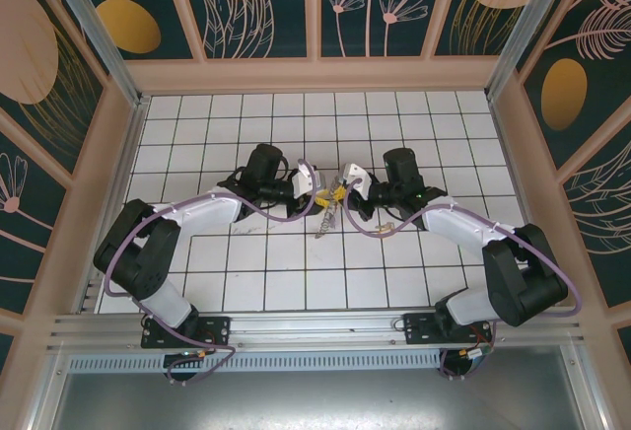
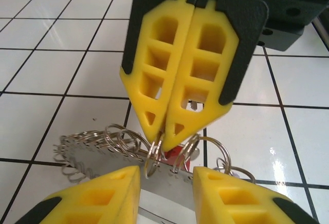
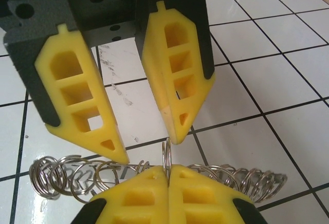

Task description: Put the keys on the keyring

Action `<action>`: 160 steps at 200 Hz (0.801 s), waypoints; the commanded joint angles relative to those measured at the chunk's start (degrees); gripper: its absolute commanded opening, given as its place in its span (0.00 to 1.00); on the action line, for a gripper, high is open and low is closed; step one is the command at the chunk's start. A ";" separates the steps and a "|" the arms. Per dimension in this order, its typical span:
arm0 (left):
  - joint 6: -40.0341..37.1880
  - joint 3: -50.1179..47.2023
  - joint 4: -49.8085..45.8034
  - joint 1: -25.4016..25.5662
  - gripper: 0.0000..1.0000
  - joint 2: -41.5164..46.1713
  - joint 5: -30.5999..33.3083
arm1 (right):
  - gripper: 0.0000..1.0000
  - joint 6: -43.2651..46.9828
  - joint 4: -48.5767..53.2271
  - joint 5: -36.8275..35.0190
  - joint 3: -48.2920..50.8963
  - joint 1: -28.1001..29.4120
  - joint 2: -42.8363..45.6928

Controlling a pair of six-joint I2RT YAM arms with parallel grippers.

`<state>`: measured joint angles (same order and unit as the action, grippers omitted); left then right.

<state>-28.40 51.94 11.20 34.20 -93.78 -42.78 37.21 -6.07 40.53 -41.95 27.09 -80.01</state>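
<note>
From above, your two claws meet tip to tip over the middle of the desk (image 1: pixel 246 282). The left claw (image 1: pixel 323 198) faces the right claw (image 1: pixel 342 191), and the keyring (image 1: pixel 323 221) trails from between them toward you. On the left wrist view the right claw's fingers are pressed together and pinch one loop of the keyring. The rest of its loops run in a row off to both sides, so the long axis lies across your line of approach. A red scrap, which I take for the keys (image 2: pixel 175 154), sits just behind that pinched loop, straight ahead of the left claw and slightly right of centre. A flat silver edge also shows through the gap in the left fingers, and you cannot tell from here whether it touches the pads. On the right wrist view the left fingers (image 3: pixel 172 80) stand apart with bare desk between them, their tips just above the row. The left claw looks free and nearest the keys, so the next move is probably a short push straight forward.
</note>
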 commanded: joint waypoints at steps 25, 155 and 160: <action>-0.70 3.03 -0.34 0.29 0.27 -0.15 -1.75 | 0.00 1.98 -0.39 2.84 -1.20 -0.16 -0.21; -4.43 7.48 -7.32 0.33 0.25 -3.58 -0.59 | 0.00 2.60 -0.35 4.38 -1.72 -0.20 -1.02; -4.70 7.76 -7.91 0.31 0.24 -3.73 -0.55 | 0.00 2.60 -0.35 4.31 -1.80 -0.20 -1.07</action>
<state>-30.74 57.21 6.46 34.20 -96.01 -43.20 38.68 -5.72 41.65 -41.98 27.05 -80.71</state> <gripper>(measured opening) 0.248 0.047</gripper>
